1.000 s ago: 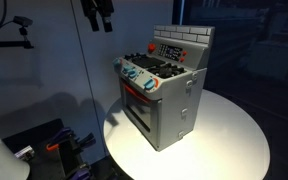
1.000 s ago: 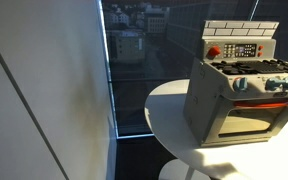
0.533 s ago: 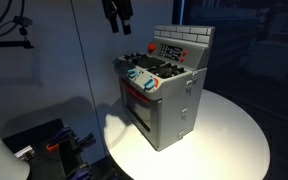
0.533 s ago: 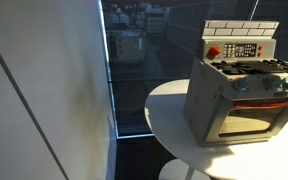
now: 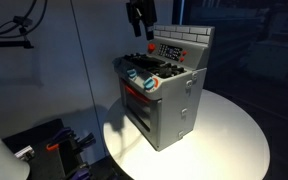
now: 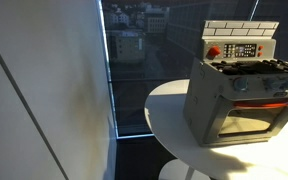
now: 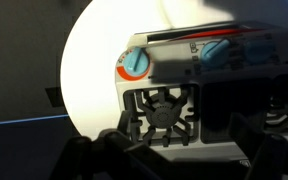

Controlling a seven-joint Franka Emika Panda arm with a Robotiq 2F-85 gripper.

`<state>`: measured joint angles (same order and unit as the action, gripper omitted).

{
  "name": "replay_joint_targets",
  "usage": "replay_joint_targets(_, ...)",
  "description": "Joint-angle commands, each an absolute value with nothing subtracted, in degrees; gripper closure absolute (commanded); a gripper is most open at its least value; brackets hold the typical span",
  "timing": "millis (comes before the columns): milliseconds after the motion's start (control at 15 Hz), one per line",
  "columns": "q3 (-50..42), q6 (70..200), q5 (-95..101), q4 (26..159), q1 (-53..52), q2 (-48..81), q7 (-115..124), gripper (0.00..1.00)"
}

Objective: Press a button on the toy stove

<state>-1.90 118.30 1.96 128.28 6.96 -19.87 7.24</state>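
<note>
Gripper [image 5: 142, 33] hanging just above the toy stove [image 5: 166, 98] on a round white table [image 5: 234, 135], fingers dim in the wrist view, seemingly spread apart, nothing held, black burner [image 7: 164, 108] below between them, blue knob [image 7: 134, 62] beyond.

Silver-grey toy stove [image 5: 162, 92] stands upright, oven door shut.

Silver-grey toy stove [image 5: 164, 95], teal knobs [image 7: 135, 62]
</note>
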Motion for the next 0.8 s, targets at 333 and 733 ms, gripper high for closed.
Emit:
replay_joint_targets(333, -3.3, 121.0, 3.6, 119.1, 7.3, -9.7, 10.6, 0.00)
replay_joint_targets(733, -3.6, 122.2, 3.0, 122.0, 6.9, -10.9, 9.5, 0.00)
